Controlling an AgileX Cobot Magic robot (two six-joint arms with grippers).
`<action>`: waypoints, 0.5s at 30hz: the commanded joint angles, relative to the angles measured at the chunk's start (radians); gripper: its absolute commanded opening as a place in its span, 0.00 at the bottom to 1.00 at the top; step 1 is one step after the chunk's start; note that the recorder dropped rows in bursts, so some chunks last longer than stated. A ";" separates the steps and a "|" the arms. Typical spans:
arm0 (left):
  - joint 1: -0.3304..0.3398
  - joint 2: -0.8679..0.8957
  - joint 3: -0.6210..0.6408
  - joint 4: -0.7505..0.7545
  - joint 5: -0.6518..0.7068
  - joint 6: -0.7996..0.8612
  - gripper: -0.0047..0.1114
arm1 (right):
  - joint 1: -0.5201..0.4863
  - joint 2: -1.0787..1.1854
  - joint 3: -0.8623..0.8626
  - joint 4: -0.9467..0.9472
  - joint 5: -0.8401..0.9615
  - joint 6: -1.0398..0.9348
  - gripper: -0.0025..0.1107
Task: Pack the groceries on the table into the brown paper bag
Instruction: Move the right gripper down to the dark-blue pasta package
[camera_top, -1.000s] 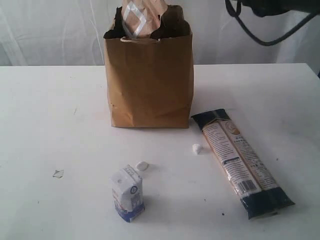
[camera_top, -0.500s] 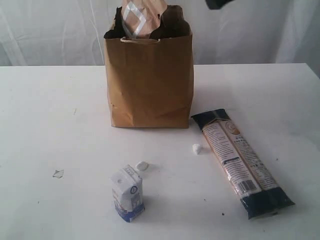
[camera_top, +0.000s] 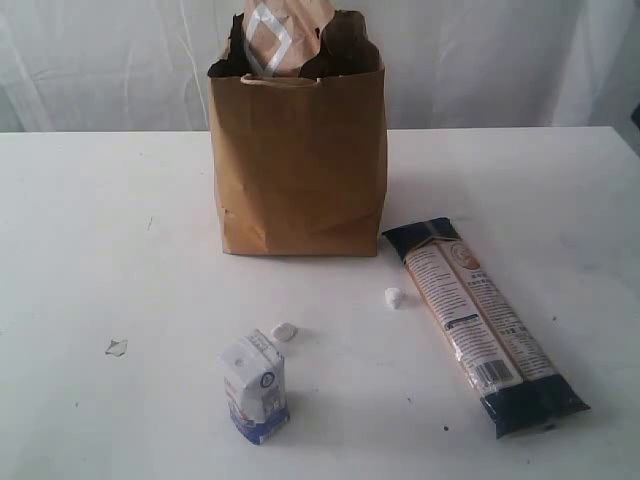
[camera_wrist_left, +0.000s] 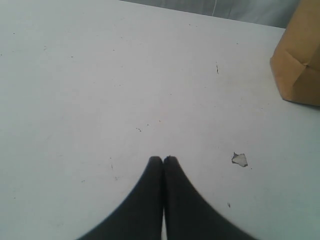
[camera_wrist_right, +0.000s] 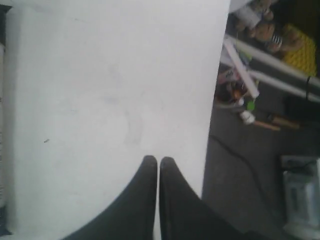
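Note:
The brown paper bag (camera_top: 300, 160) stands upright at the back middle of the table (camera_top: 100, 250), with a brown pouch (camera_top: 275, 35) sticking out of its top. A small white-blue carton (camera_top: 256, 387) stands near the front. The long dark packet (camera_top: 480, 325) lies flat at the right. In the exterior view only a sliver of the right arm shows, at the right edge. My left gripper (camera_wrist_left: 163, 159) is shut and empty above bare tabletop, a corner of the paper bag (camera_wrist_left: 300, 65) off to one side. My right gripper (camera_wrist_right: 158, 160) is shut and empty over the table's edge (camera_wrist_right: 215, 100).
Two small white lumps (camera_top: 285, 331) (camera_top: 394, 297) and a pale scrap (camera_top: 116, 347) lie on the table. The scrap (camera_wrist_left: 240, 159) also shows in the left wrist view. Beyond the table edge the right wrist view shows floor with clutter (camera_wrist_right: 250, 95).
The right arm, seen at the top right above the bag earlier, has withdrawn to the right edge of the exterior view. The objects on the table have not moved.

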 joint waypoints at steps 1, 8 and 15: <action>0.005 -0.004 0.009 -0.006 -0.001 0.000 0.04 | -0.014 0.014 0.072 0.109 0.002 0.130 0.04; 0.005 -0.004 0.009 -0.006 -0.001 0.000 0.04 | -0.014 0.093 0.170 0.451 -0.049 -0.095 0.08; 0.005 -0.004 0.009 -0.006 -0.001 0.000 0.04 | -0.014 0.150 0.177 0.575 -0.038 -0.192 0.30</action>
